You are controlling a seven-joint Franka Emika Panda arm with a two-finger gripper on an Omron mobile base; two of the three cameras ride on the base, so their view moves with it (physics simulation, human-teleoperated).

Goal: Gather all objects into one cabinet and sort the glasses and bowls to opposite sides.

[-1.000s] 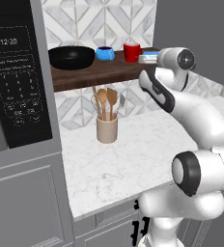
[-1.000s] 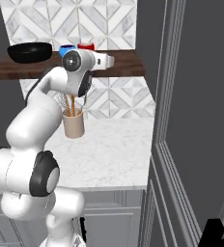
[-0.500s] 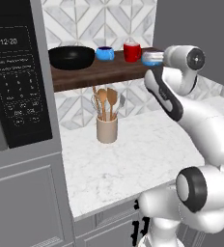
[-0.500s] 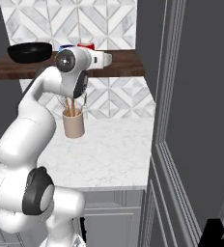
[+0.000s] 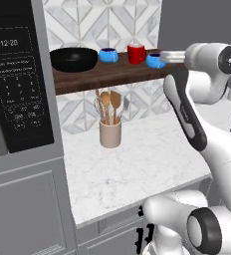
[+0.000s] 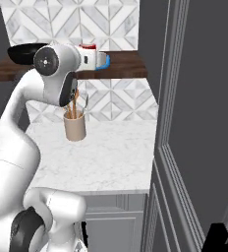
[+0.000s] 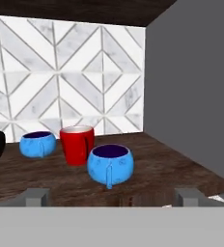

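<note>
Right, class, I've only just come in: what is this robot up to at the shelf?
The robot is sorting dishes on the dark wood shelf. Its gripper is open just in front of a blue cup that stands on the shelf, touching nothing. The red mug and the other blue cup stand close behind it, and the black bowl sits at the opposite end of the shelf.

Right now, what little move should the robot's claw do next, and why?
Probably pull straight back. The claw is open, and the near blue cup stands free on the dark wood shelf beside the red mug and the other blue cup, with the black bowl at the far end. Backing out avoids bumping it.
</note>
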